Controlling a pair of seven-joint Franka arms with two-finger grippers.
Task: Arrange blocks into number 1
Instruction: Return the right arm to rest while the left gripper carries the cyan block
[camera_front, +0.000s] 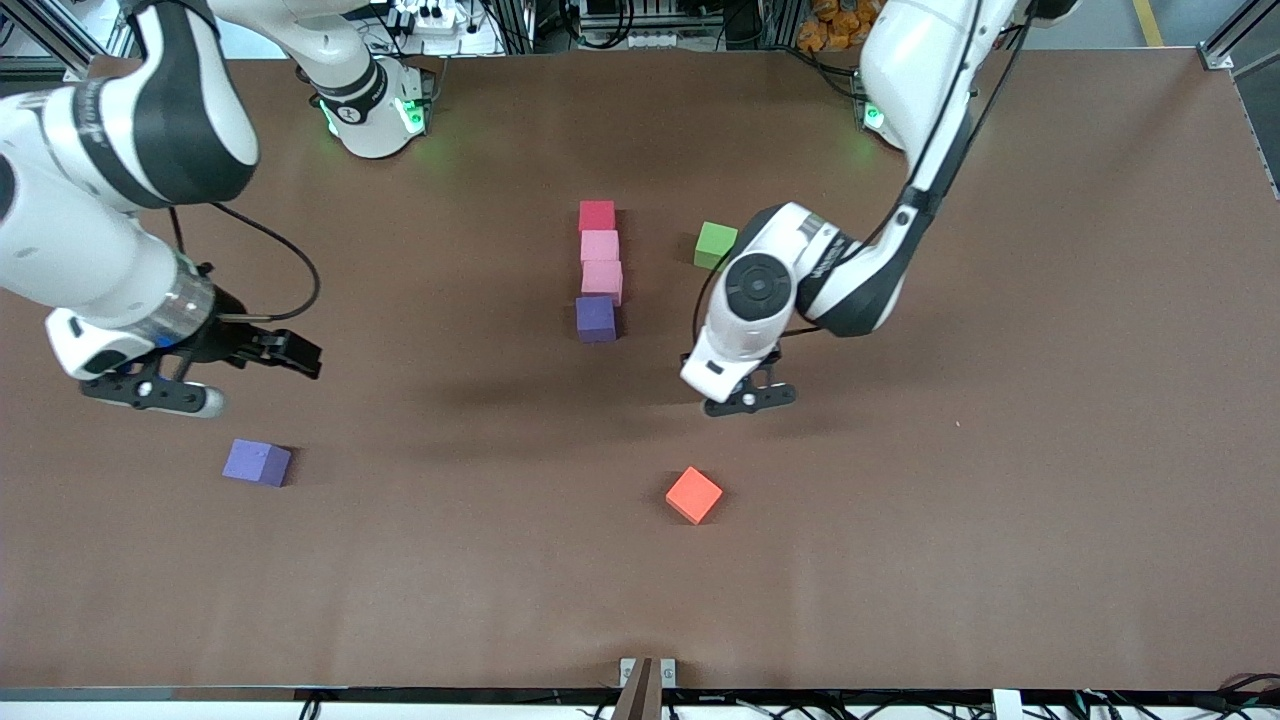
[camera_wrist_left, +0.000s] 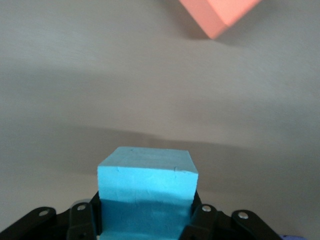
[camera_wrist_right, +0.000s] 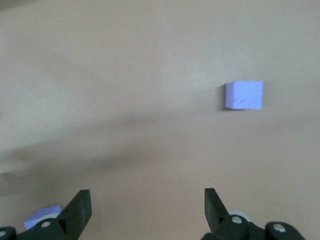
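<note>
Four blocks lie in a column mid-table: red (camera_front: 597, 215), pink (camera_front: 600, 246), pink (camera_front: 603, 281) and purple (camera_front: 596, 318), the red one nearest the bases. My left gripper (camera_front: 748, 398) hangs over bare table between that column and the orange cube, toward the left arm's end. In the left wrist view the left gripper (camera_wrist_left: 145, 220) is shut on the light blue block (camera_wrist_left: 146, 185), which the hand hides in the front view. My right gripper (camera_front: 262, 382) hovers open and empty at the right arm's end; the right wrist view shows the same gripper (camera_wrist_right: 146, 194) with only table between its fingers.
An orange cube (camera_front: 694, 495) (camera_wrist_left: 220, 15) sits nearer the front camera than the left gripper. A green cube (camera_front: 716, 245) stands beside the column, partly covered by the left arm. A lavender cube (camera_front: 257, 462) (camera_wrist_right: 243, 95) lies on the table near the right gripper.
</note>
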